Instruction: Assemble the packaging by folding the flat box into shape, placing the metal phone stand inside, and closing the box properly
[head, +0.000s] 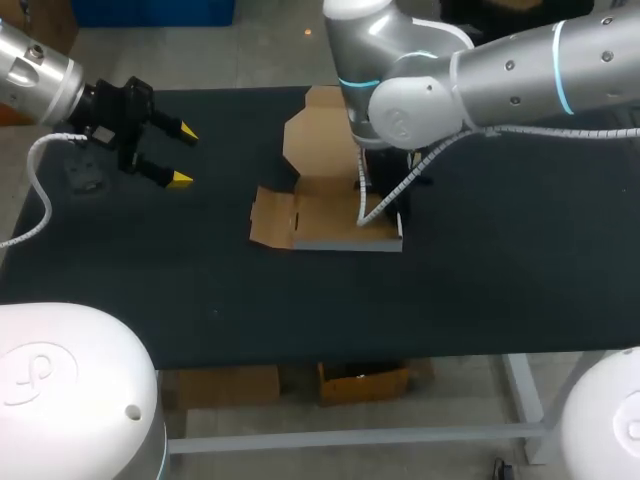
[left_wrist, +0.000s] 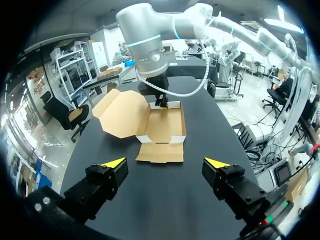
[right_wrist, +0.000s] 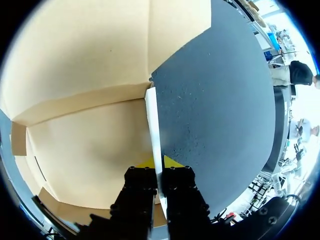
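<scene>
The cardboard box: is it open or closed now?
Open. The cardboard box has its lid folded back, inside uncovered; the right gripper pinches one side wall.

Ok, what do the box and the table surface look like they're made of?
The box looks like thin cardboard: matte brown inside, with creased fold lines and a white outer face showing along its side wall. The table top is matte black with a fine speckle, likely a rubber or fabric mat; the pictures leave that open.
</scene>
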